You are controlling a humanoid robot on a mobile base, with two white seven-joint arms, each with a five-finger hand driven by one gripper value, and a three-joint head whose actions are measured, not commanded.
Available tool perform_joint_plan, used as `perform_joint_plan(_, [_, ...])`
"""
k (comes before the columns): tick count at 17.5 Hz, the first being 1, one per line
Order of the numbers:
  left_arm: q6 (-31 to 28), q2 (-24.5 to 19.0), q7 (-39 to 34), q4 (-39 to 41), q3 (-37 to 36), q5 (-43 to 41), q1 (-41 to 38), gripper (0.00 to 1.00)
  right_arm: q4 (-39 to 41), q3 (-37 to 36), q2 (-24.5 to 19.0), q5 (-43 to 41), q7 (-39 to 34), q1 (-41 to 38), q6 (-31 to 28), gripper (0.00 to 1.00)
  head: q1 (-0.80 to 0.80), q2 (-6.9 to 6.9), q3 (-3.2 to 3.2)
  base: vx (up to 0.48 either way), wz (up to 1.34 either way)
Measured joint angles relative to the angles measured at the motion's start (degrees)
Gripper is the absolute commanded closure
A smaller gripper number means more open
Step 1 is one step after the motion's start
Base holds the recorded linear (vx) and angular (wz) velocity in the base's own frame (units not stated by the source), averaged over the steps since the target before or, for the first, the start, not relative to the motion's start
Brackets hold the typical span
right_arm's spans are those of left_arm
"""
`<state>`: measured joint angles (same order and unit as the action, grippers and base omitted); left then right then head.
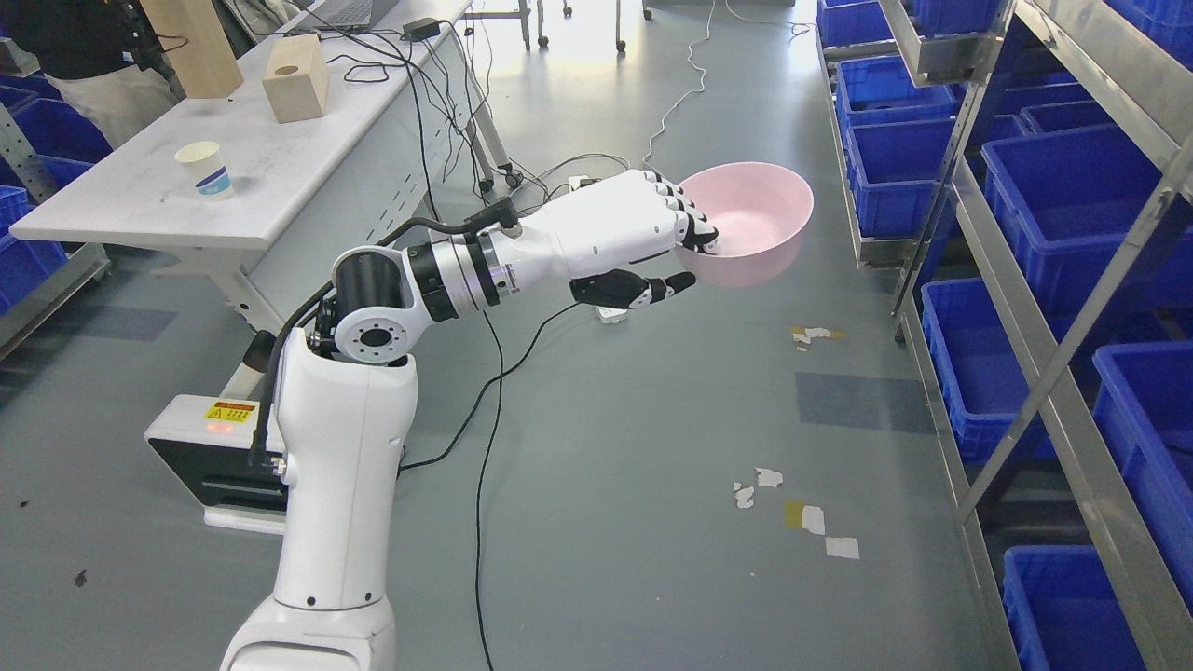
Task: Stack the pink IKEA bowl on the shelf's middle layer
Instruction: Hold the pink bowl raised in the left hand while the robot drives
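bright, sharp overall; window glare on floor [596, 56] at top

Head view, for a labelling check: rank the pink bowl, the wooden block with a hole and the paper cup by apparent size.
1. Round pink plastic bowl, in the left hand.
2. Pale wooden block with a hole, though farther away.
3. White paper cup.

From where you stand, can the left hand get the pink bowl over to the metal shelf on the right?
Probably yes. The left hand already grips the pink bowl by its near rim, held over open floor. Nothing stands between it and the metal shelf, though blue bins fill the levels.
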<state>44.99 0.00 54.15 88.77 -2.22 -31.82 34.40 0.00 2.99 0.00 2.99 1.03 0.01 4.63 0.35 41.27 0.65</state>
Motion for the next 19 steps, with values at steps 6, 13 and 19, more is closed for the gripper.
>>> perform_joint_plan(6, [0.0,0.0,-0.2,0.0,-1.1,0.0,0.0,0.97,0.0,0.0,0.0,0.0,0.0,0.0,0.0,0.0,0.0,0.0,0.0,0.366,0.03])
perform_joint_plan(13, [0.0,0.0,-0.3,0.1,-1.9,0.0,0.0,0.97,0.0,0.0,0.0,0.0,0.0,0.0,0.0,0.0,0.0,0.0,0.0,0.345,0.01])
perform_joint_plan(19, [0.0,0.0,-0.3,0.1,-2.4,0.0,0.0,0.97,0.0,0.0,0.0,0.0,0.0,0.0,0.0,0.0,0.0,0.0,0.0,0.257,0.02])
